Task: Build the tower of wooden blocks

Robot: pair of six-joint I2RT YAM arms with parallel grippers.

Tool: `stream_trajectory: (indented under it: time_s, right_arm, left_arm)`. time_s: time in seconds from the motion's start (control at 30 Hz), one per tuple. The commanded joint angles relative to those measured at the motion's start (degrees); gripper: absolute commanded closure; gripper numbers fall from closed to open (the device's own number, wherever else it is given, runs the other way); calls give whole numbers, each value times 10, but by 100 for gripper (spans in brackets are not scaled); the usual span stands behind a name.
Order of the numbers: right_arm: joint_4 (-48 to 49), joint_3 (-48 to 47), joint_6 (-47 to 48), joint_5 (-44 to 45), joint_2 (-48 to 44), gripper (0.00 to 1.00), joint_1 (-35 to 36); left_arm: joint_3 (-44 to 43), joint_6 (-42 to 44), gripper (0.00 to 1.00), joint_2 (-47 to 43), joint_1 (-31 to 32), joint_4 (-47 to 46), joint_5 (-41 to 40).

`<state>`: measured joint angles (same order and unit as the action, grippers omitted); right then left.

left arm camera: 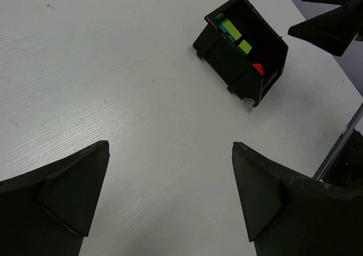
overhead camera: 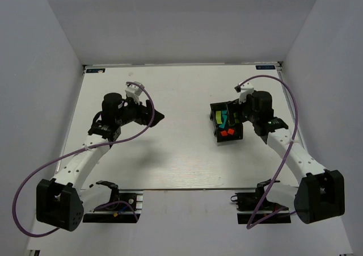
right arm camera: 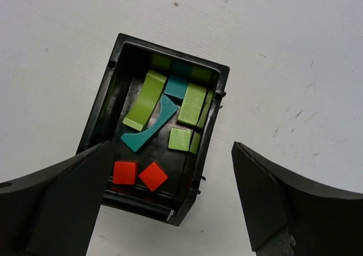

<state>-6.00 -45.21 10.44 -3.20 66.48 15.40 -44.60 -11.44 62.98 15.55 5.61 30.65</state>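
**Item:** wood block tower, not begun. Every piece seen lies loose in the black open-topped box. The box stands on the right half of the worktop, well in from every edge.

**Contents:**
- Two red cubes sit side by side at the end toward the worktop's near edge.
- A teal arch lies mid-box, with a long lime-green block just beside it.
- Further lime-green blocks and a teal block lie toward the far wall.

**Right jaws:** spread wide and holding nothing, hanging directly over the box.

**Left jaws:** likewise wide apart and empty, above bare worktop and well apart from the box.

**Step, as I judge it:** the first pick. The next move calls for a straight descent between the box walls onto a single block. The red cubes look freest, though they sit close to the near wall.

**Room:** the box walls crowd any wide-open approach. The bare stretch between the box and the left jaws offers ample space for the tower's base.
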Motion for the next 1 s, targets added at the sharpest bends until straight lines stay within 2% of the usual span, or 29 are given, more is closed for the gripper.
stream_trajectory:
  time_s: [0.0,0.07,0.17,0.33,0.37,0.4,0.43,0.47,0.5,0.53,0.57,0.6,0.63,0.67,0.7,0.8,0.97]
  right_arm:
    - [13,-22,-2,-14,-20,10,3]
    - [13,-18,15,-24,-23,10,3]
    - [6,1,88,-86,-34,10,3]
    - [-4,-2,96,-112,-31,10,2]
    - [-1,-3,95,-107,-31,16,3]
    - [3,-2,91,-105,-33,27,5]
    - [5,-5,85,-94,-34,43,5]
    - [7,-6,82,-90,-31,88,5]
    - [6,-8,74,-88,-29,98,5]
    - [3,-16,69,-80,-23,100,5]
    - [-6,-23,64,-77,-19,94,6]
    - [-9,-27,62,-73,-15,79,5]
    - [-10,-35,59,-63,-7,66,5]
    - [-15,-37,59,-52,5,59,5]
    - [-15,-47,58,-32,16,48,6]
    - [-22,-67,63,-1,64,42,6]
    - [-43,-104,63,54,139,41,16]
  left_arm:
    - [-8,5,1,-16,0,1,3]
    - [-8,5,1,-11,0,8,-3]
    - [-13,5,1,-6,0,13,-10]
    - [-18,10,1,6,5,24,-28]
    - [-18,10,1,7,5,24,-38]
    - [-23,16,1,12,5,29,-54]
    - [-23,16,4,18,5,35,-64]
    - [-31,23,10,18,5,41,-74]
    - [-39,29,22,28,5,54,-108]
    - [-55,38,30,33,11,64,-123]
    - [-64,43,38,40,11,87,-141]
    - [-72,48,50,40,22,97,-181]
    - [-86,56,66,40,22,106,-199]
    - [-94,56,66,47,31,114,-212]
    - [-99,64,66,53,43,129,-236]
    - [-117,77,42,77,64,151,-270]
    - [-153,106,28,124,134,177,-331]
